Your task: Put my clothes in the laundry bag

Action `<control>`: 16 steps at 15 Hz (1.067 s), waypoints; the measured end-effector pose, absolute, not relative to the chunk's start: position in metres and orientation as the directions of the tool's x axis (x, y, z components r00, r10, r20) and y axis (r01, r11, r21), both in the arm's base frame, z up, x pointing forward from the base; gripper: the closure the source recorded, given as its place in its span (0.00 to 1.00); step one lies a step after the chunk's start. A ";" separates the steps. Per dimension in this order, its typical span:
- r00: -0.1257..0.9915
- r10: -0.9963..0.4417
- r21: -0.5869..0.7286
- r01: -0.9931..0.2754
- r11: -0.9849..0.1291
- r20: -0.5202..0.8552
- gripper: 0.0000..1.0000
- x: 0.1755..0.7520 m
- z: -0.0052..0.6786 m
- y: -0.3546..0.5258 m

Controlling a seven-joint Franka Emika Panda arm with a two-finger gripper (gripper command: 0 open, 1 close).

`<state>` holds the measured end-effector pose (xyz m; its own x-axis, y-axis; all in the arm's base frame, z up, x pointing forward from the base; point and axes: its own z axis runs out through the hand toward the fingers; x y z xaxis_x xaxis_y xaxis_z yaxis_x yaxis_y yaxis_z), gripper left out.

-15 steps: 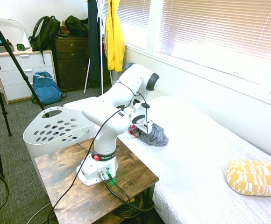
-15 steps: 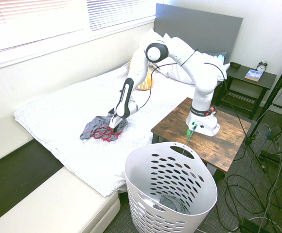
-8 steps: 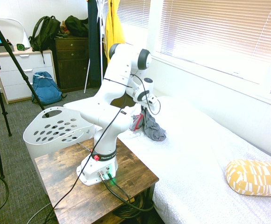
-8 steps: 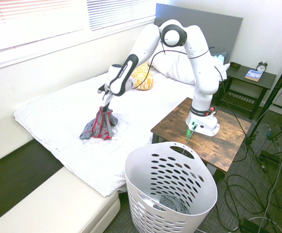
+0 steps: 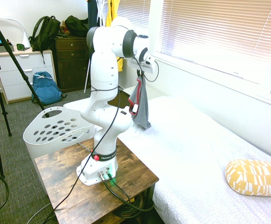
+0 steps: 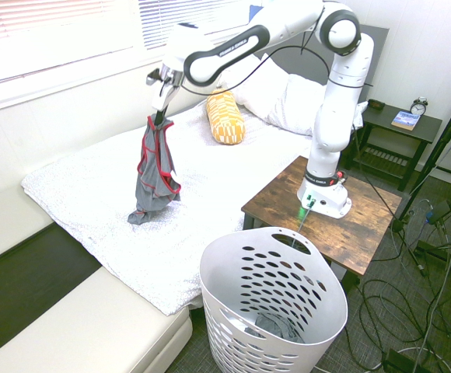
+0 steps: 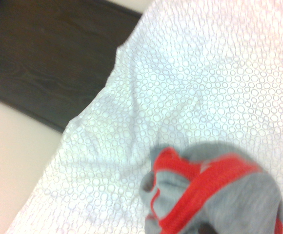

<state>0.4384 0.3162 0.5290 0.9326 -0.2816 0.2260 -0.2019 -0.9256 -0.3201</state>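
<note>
"What's the one gripper (image 6: 160,116) doing?"

"Pinching one grey and red shirt (image 6: 156,171) over the one bed (image 6: 93,186)."

"And the basket (image 6: 272,303)?"

"Just one, near the one wooden table (image 6: 319,214)."

White bed (image 6: 210,186), slatted blinds (image 5: 219,37), grey carpet (image 5: 14,163), dark wooden dresser (image 5: 72,60), pale walls (image 6: 62,132)

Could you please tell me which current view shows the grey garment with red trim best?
The second exterior view: the garment hangs there nearly full length from the gripper, red trim clear. The first exterior view shows it narrower, side-on; the wrist view shows only bunched folds.
</note>
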 end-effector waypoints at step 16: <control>0.964 0.198 -0.254 0.239 -0.937 0.176 1.00 0.075 0.586 0.416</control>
<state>0.0749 0.4163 0.5860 0.9642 0.1984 0.1757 0.2391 -0.9373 -0.2535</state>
